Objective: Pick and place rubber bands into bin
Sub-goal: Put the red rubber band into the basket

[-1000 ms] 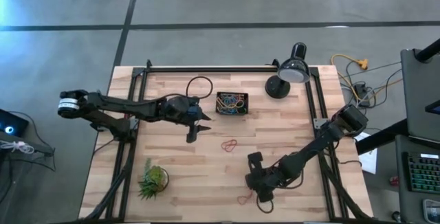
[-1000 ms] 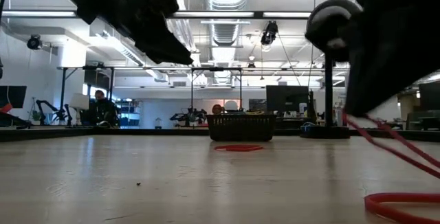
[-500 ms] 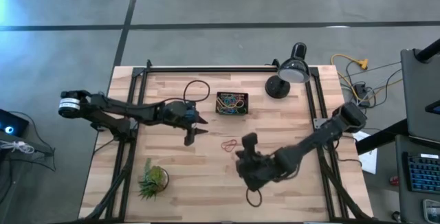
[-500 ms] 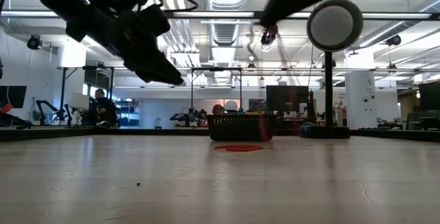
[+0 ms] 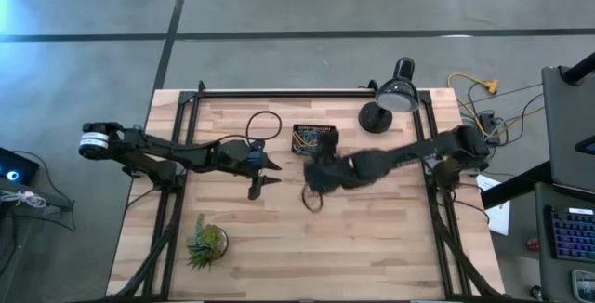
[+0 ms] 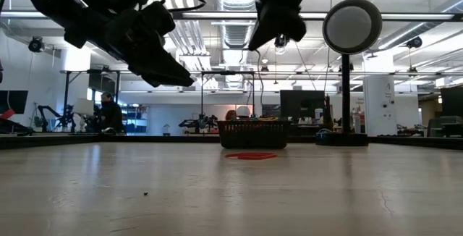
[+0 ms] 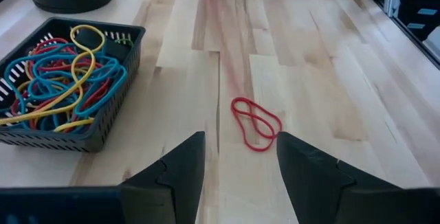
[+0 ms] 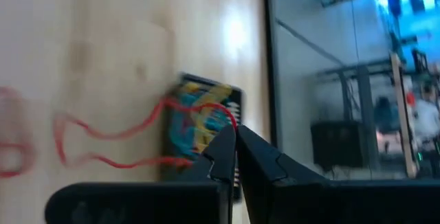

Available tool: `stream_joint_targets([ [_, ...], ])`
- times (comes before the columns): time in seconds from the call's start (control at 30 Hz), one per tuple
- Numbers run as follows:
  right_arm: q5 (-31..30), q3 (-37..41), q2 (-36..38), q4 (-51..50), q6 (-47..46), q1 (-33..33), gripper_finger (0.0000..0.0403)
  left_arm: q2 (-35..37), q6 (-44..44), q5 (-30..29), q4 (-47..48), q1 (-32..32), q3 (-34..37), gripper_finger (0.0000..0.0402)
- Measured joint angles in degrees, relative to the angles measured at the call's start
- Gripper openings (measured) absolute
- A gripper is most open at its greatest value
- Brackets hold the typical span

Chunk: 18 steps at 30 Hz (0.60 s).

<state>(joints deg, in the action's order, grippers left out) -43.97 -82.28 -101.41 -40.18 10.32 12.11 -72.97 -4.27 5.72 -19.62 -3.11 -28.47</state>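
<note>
right gripper [image 8: 235,157] pinches a dangling red band [image 8: 110,141] near the bin [image 5: 313,140]; released early, it'd land beside the rim. left gripper [image 7: 237,165] spread, idle

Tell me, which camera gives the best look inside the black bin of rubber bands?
The left wrist view: the bin sits close, its tangled bands clear. The high view shows it small, the low view side-on, the right wrist view blurred.
</note>
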Motion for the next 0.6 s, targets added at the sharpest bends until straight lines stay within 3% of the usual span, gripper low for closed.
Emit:
stream_joint_targets([
  [0.2, 0.87, 0.00, 1.20, 0.63, 2.06, -8.19, 0.0008, 0.00, 0.01, 0.09, -0.12, 0.14, 0.36, 0.0165],
  [0.43, 9.34, 0.13, 1.16, 5.98, 6.11, -15.57, 0.0009, 0.00, 0.00, 0.09, -0.09, 0.13, 0.74, 0.0165],
  [0.6, 11.08, 0.35, 1.11, 7.38, 7.77, -18.93, 0.0009, 0.00, -0.09, 0.09, -0.07, 0.15, 0.74, 0.0165],
])
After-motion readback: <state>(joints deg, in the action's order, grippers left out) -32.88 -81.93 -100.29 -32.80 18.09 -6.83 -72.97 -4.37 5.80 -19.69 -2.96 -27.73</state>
